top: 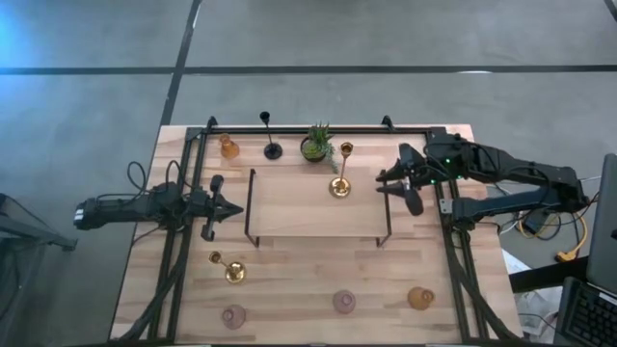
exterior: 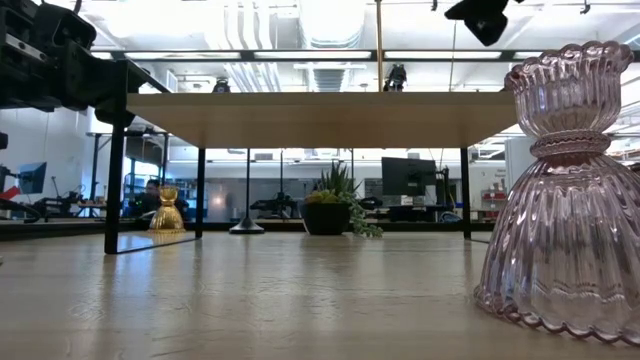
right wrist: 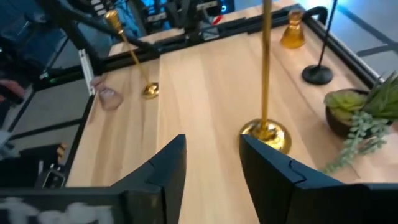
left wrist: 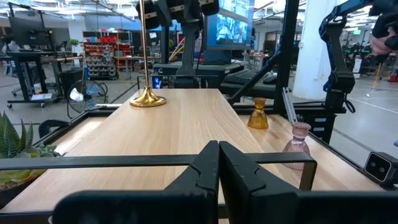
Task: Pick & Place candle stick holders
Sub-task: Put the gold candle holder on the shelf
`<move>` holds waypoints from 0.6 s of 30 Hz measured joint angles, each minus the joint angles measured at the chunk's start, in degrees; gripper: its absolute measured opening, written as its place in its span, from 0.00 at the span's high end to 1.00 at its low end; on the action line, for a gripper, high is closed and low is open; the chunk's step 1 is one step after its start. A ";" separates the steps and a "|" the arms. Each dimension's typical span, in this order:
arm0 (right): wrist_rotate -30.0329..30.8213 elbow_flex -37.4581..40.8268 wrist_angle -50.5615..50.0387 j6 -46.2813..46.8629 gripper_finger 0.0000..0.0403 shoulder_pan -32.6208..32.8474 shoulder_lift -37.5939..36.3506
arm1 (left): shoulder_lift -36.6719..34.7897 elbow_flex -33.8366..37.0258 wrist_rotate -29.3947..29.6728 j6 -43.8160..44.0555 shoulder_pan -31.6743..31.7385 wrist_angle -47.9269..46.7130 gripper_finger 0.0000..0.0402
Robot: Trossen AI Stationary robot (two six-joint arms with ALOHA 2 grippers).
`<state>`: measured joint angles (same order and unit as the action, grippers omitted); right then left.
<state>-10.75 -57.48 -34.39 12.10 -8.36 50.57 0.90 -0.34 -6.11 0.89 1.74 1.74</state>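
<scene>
A slim tall gold holder (top: 339, 183) stands upright by its round base on the raised wooden shelf (top: 299, 207); it also shows in the right wrist view (right wrist: 264, 134). My right gripper (top: 383, 183) is open at the shelf's right end, and the gold base lies just beyond its fingertips (right wrist: 211, 155), untouched. My left gripper (top: 236, 207) is shut and empty at the shelf's left end (left wrist: 219, 168). A black tall holder (top: 273, 149) and an amber glass one (top: 228, 146) stand at the back. A second gold one (top: 231, 272) is at the front left.
A potted green plant (top: 316, 145) stands at the back beside the shelf. Two pink glass holders (top: 233, 315) (top: 344, 302) and an amber one (top: 420, 298) stand along the near edge. One pink holder (exterior: 565, 200) fills the low view's right. Black frame rails (top: 183, 241) line both sides.
</scene>
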 joint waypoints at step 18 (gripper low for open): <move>8.39 6.92 -0.89 7.97 0.98 16.89 -6.03 | -0.02 0.00 -0.53 1.98 -0.02 0.85 0.96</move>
<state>-2.36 -50.55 -35.28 20.07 8.53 44.53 0.89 -0.34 -6.64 2.86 1.72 2.59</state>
